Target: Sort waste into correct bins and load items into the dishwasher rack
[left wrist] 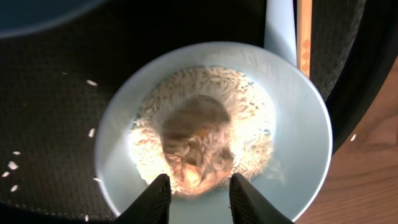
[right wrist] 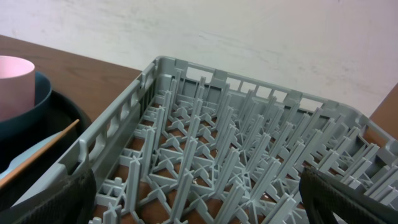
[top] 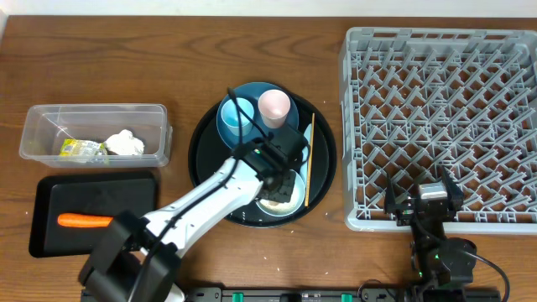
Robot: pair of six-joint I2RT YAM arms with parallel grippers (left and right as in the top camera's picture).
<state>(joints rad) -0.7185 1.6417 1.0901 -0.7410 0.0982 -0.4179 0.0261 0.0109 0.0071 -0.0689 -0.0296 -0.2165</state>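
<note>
Wooden chopstick (top: 309,159) lies with its long axis near-to-far beside the bowl (left wrist: 298,124); your left gripper (left wrist: 199,185) hangs closed on scraps (left wrist: 198,140), right gripper (right wrist: 199,202) spread.

The grey dishwasher rack (top: 436,109) stands at the right, no dishes among its pegs. On the round black tray (top: 325,159) beside it, a dark blue plate (top: 252,134) carries a light-blue cup (top: 237,111) and a pink cup (top: 273,105). Nearer me sits the white bowl (left wrist: 298,112), holding rice and brownish scraps (left wrist: 199,143). What looks like a white spoon (left wrist: 280,25) pokes past its rim. The chopstick (top: 309,159) lies alongside. At the left, the clear tub (top: 50,117) holds the wrapper (top: 82,148) and tissue (top: 124,143). The carrot (top: 84,221) lies in the black rectangular tray (top: 117,197).
</note>
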